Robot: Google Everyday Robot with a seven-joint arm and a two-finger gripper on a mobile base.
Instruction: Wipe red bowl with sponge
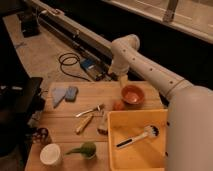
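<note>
Red bowl, round, claw just behind

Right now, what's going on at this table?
The robot's arm reaches over the table. Its tool hangs just behind the red bowl, near the far edge. The sponge lies apart on the table's other side, beside a light-blue cloth, so wiping has not yet begun.

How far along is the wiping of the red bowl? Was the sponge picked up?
Nothing looks done: the sponge lies on the wooden table beside the light-blue cloth, untouched. In hand: the gripper hangs by the far rim of the red bowl, apart from the sponge. Left: fetching the sponge, bringing it to the bowl, wiping.
</note>
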